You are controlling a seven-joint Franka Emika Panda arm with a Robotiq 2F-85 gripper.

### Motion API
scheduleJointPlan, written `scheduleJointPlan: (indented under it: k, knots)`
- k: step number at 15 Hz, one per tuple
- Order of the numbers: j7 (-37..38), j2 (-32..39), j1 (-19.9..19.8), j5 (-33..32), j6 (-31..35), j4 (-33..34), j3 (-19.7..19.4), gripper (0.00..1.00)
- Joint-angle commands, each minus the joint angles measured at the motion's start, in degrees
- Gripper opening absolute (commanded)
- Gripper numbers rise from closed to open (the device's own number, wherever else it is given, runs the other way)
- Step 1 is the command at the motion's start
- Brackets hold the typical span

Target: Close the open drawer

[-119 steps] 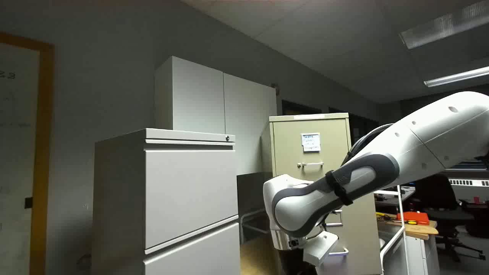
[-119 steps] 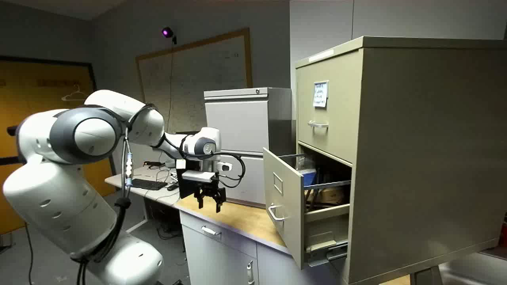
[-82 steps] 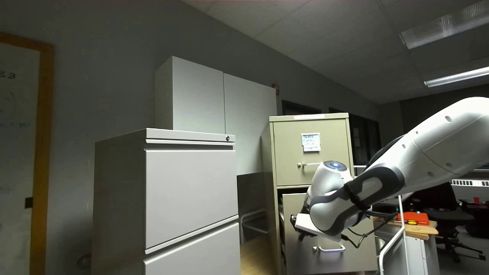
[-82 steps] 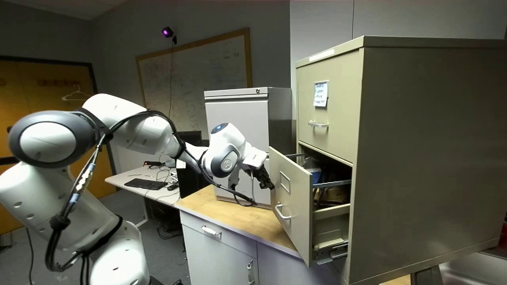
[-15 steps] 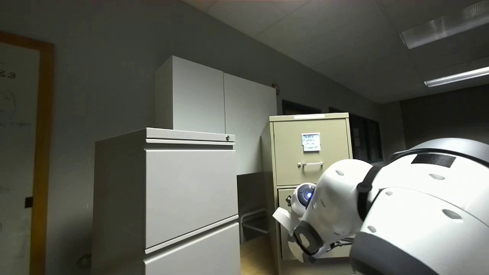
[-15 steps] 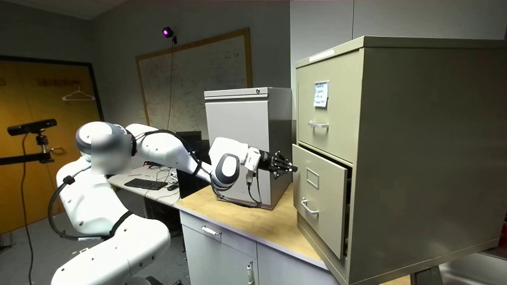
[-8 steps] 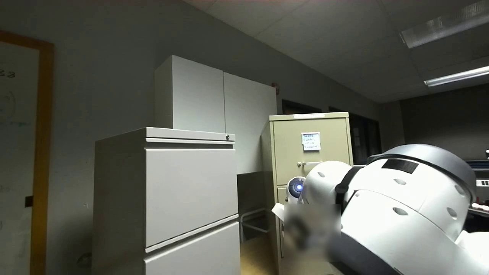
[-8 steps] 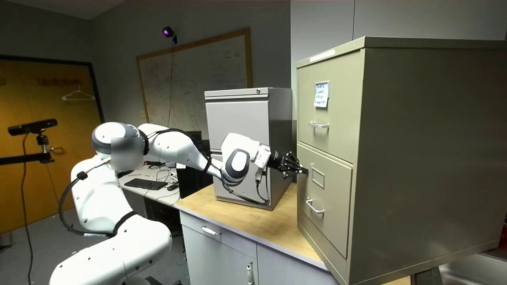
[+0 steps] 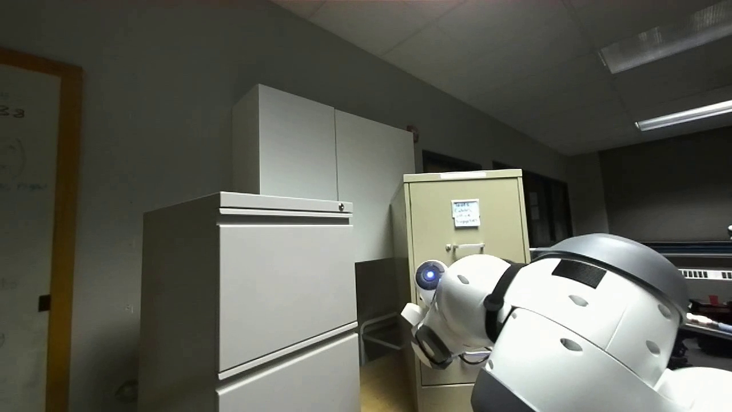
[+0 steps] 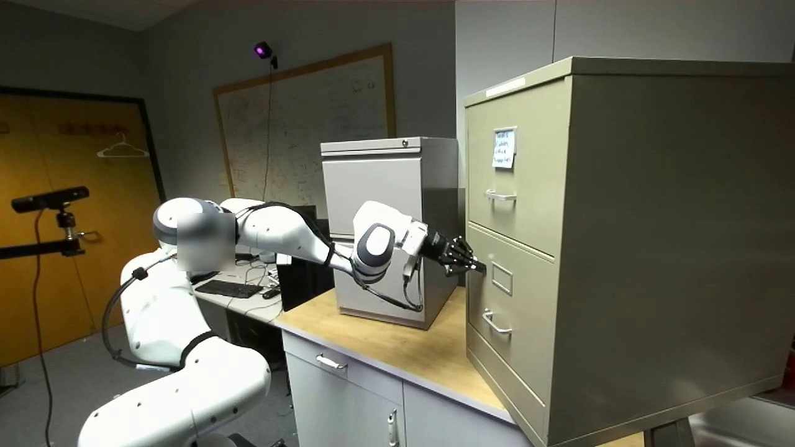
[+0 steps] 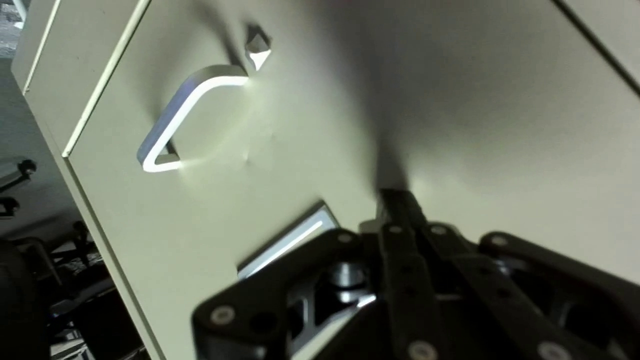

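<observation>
The drawer (image 10: pixel 528 304) is the lower beige front with a silver handle (image 10: pixel 495 323) and an empty label frame (image 10: pixel 502 279). It now sits flush in the beige filing cabinet (image 10: pixel 671 236). My gripper (image 10: pixel 482 267) is shut, holds nothing, and its tips press on or almost touch the drawer front, left of the label frame. In the wrist view the closed fingertips (image 11: pixel 400 200) meet the beige drawer front (image 11: pixel 300 135), where their shadow ends. The arm covers most of the drawer and the gripper in an exterior view (image 9: pixel 452 375).
A grey filing cabinet (image 10: pixel 372 192) stands close beside the arm's wrist on a wooden countertop (image 10: pixel 372 335). The upper drawer (image 10: pixel 515 180) has a handle and a paper label. Behind the arm is a desk with a keyboard (image 10: pixel 228 288).
Several seconds ago the drawer stood far out. A second ago it still stuck out slightly; since then it has slid in flush, my shut gripper following toward the cabinet.
</observation>
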Motion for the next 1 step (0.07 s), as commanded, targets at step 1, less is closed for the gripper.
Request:
scheduleJointPlan:
  k: [1]
  knots:
    - [-1.6, 2.9, -4.9, -1.9, -0.5, 4.9, 3.6, 0.0]
